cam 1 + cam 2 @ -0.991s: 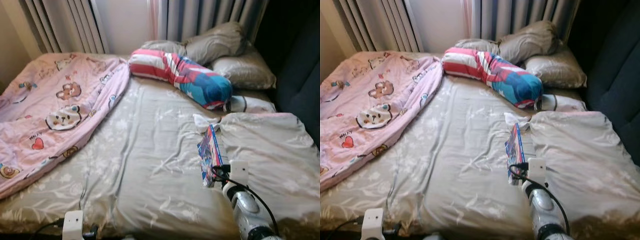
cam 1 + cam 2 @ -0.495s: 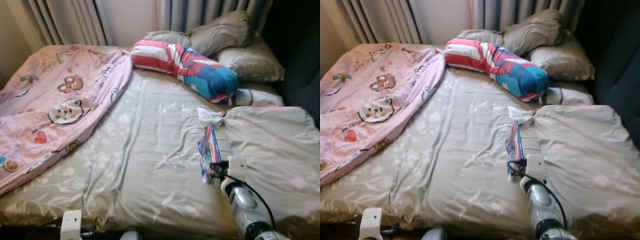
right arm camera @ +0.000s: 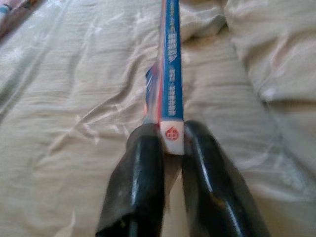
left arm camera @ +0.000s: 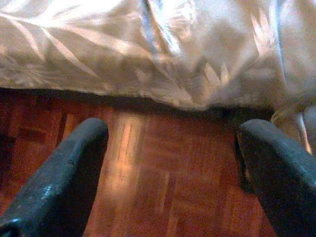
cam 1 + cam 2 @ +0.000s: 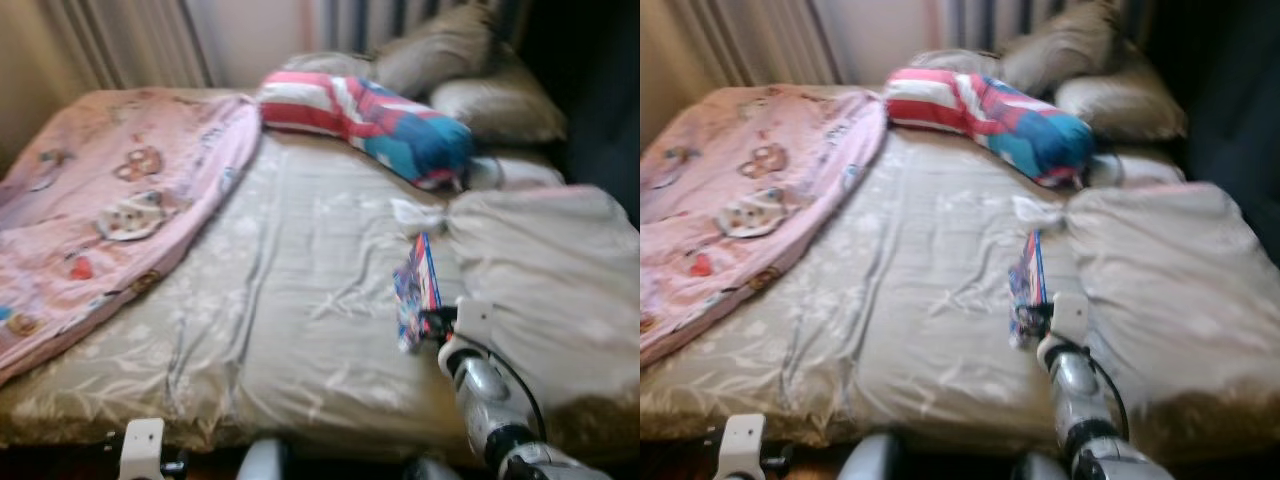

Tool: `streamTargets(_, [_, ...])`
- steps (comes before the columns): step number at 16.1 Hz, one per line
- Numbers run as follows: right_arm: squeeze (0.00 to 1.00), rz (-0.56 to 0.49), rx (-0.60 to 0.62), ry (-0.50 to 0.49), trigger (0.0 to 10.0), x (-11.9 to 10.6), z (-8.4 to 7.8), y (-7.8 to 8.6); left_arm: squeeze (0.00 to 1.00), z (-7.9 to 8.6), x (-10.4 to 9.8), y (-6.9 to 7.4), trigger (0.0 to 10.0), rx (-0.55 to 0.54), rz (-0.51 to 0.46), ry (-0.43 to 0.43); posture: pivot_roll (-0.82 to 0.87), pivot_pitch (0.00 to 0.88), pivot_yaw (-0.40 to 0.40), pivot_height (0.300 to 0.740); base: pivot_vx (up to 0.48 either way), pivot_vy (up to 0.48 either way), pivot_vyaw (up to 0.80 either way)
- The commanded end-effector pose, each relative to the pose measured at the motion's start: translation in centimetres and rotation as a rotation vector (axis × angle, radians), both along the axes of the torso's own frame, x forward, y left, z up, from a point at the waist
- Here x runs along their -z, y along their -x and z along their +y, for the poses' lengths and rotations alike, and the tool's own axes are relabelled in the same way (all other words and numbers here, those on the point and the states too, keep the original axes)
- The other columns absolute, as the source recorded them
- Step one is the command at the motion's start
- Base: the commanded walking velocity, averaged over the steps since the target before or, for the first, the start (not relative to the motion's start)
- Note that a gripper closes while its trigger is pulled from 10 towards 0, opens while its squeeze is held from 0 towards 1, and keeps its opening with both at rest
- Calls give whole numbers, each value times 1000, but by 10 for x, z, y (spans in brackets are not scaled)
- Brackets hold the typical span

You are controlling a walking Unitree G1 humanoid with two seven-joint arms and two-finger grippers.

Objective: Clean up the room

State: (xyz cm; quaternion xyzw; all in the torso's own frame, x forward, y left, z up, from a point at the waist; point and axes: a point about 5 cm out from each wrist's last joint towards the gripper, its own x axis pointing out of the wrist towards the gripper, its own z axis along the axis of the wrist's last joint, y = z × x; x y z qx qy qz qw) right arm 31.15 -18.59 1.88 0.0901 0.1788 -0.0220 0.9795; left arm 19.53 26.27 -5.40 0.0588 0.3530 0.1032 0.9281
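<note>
Our left gripper (image 4: 168, 163) low by bed edge over wood floor (image 4: 163, 163), jaws apart, idle. Our right gripper (image 3: 170, 148) clamps book (image 5: 417, 300) by spine end, long axis pointing away toward pillows (image 5: 470, 70), above grey sheet (image 5: 300, 300).

The bed (image 5: 300, 330) carries a grey leaf-patterned sheet. A pink blanket (image 5: 100, 220) lies on its left side, a striped bolster (image 5: 370, 125) and grey pillows (image 5: 470, 75) at the far end, and a grey quilt (image 5: 550, 290) on the right.

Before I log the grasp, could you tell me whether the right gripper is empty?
No, the right gripper is clamped on the spine of a thin blue book, held over the bed.
</note>
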Motion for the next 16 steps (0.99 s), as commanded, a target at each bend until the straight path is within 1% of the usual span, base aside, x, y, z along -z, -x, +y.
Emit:
streamTargets(1, [0,-34,-9,-47,10000,-11,8,-11,0,5,7,16,10000,-13,58,-4,185,129,60,647,0,0,0])
streamTargets(2, [0,-32,0,-81,10000,-13,9,-13,0,6,7,17,10000,-12,60,-5,186,135,64,647,0,0,0])
streamTargets(3, [0,-37,-28,-96,10000,-16,13,-16,0,9,8,19,10000,-11,66,-11,192,141,67,647,0,0,0])
streamTargets(6, [0,-28,-35,-91,10000,-21,11,-22,0,16,8,25,10000,-13,76,-22,212,158,79,647,0,0,0])
streamTargets(9, [0,-31,-31,-102,10000,-25,8,-25,0,20,7,28,10000,-15,82,-29,218,165,85,647,0,0,0])
streamTargets(11, [0,32,15,-85,10000,-14,-2,-16,0,22,7,31,10000,-13,88,-35,224,171,93,647,0,0,0])
streamTargets(12, [0,43,20,-116,10000,-10,-2,-14,0,23,7,31,10000,-10,90,-37,225,173,95,647,0,0,0])
streamTargets(14, [0,31,-19,-131,10000,-9,3,-13,0,25,7,32,10000,-9,91,-42,226,176,99,647,0,0,0])
streamTargets(15, [0,35,-20,-125,10000,-9,3,-12,0,25,7,32,10000,-7,92,-43,227,176,102,647,0,0,0])
streamTargets(16, [0,60,-16,-98,10000,-6,2,-10,0,25,7,32,10000,0,94,-46,232,178,102,647,0,0,0])
